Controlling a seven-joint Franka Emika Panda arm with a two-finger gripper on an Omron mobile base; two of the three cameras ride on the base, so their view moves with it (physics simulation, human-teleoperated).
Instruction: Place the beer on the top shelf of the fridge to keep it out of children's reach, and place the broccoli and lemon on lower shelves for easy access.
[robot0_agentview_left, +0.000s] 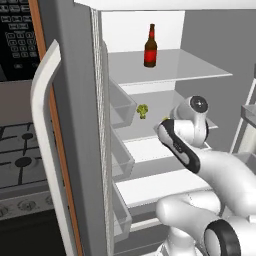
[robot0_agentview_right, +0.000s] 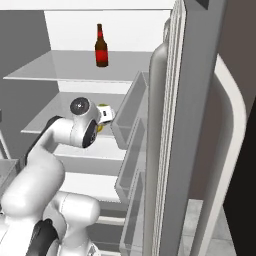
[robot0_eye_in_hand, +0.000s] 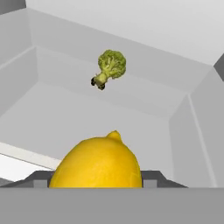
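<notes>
The beer (robot0_agentview_left: 150, 46) (robot0_agentview_right: 101, 46) stands upright near the back of the top shelf (robot0_agentview_left: 195, 67) (robot0_agentview_right: 45, 70) of the open fridge (robot0_agentview_left: 77, 100). One shelf (robot0_agentview_left: 162, 100) below, the broccoli (robot0_agentview_left: 143, 111) (robot0_eye_in_hand: 111, 65) lies toward the back. My gripper (robot0_eye_in_hand: 98, 181) (robot0_agentview_right: 106, 116) reaches in over that same lower shelf, shut on the lemon (robot0_eye_in_hand: 98, 164), which sits large and close between the dark fingertips (robot0_eye_in_hand: 41, 179). A sliver of the lemon (robot0_agentview_left: 165, 119) peeks past my wrist. The broccoli is well ahead of the lemon and apart from it.
The left fridge door with its curved white handle (robot0_agentview_left: 42, 125) and grey bins (robot0_agentview_left: 122, 107) stands open beside the arm; the right door (robot0_agentview_right: 180, 125) with bins (robot0_agentview_right: 131, 115) is on the other side. Two more shelves (robot0_agentview_left: 155, 187) lie below. A stove (robot0_agentview_left: 17, 155) and black microwave (robot0_agentview_left: 15, 30) are at left.
</notes>
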